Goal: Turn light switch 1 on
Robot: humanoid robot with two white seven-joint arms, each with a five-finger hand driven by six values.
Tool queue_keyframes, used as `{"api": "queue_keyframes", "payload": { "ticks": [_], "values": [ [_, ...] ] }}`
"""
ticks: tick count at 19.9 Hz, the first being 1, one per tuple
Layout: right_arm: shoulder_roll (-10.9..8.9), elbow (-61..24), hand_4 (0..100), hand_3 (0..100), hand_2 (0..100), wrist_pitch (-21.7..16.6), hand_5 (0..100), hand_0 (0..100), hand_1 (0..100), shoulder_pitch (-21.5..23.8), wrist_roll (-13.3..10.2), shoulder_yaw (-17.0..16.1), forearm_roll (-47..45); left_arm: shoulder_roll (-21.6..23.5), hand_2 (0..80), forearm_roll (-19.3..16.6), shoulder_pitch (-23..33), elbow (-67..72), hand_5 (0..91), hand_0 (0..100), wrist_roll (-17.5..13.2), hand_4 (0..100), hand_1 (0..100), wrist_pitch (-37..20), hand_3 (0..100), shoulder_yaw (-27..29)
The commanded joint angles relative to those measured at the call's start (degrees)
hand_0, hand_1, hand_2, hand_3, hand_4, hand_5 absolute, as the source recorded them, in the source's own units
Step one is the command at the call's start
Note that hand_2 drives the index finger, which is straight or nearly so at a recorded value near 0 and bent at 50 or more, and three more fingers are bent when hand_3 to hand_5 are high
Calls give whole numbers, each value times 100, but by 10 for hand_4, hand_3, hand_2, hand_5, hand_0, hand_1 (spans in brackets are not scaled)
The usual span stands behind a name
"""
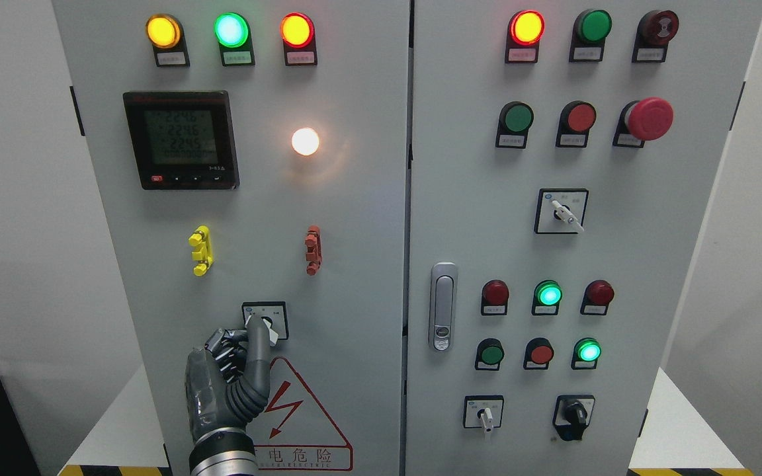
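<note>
Grey steel cabinet doors (354,264) are filling the view, white walls showing at both sides. Nearest, the left hand (235,370), dark grey and segmented, is rising from the bottom edge, most fingers curled in while one extended finger (258,337) is pressing against the small white rotary knob on its black-framed square plate (264,320). It is gripping nothing fully; the knob is lying directly above the palm, at the fingertip, its handle seemingly tilted toward the lower right. Judging by that, a twist of the wrist is what comes next. Higher on the same door, a round white lamp (305,141) is glowing already. No right hand is showing.
</note>
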Motion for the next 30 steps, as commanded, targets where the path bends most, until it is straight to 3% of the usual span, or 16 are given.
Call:
{"api": "queue_keyframes", "payload": {
  "ticks": [1, 12, 30],
  "values": [
    [2, 0, 0, 0, 0, 1, 0, 0, 0, 0, 4, 1, 0, 1, 609, 4, 0, 1, 849, 446, -9, 969, 398, -1, 1000, -6],
    [2, 0, 0, 0, 0, 1, 0, 0, 0, 0, 4, 1, 0, 1, 615, 13, -9, 1, 849, 330, -18, 971, 382, -1, 1000, -42],
    [-7, 0, 0, 0, 0, 1, 0, 0, 0, 0, 4, -8, 0, 27, 630, 4, 219, -52, 849, 266, -18, 971, 380, -80, 1000, -111]
  ]
}}
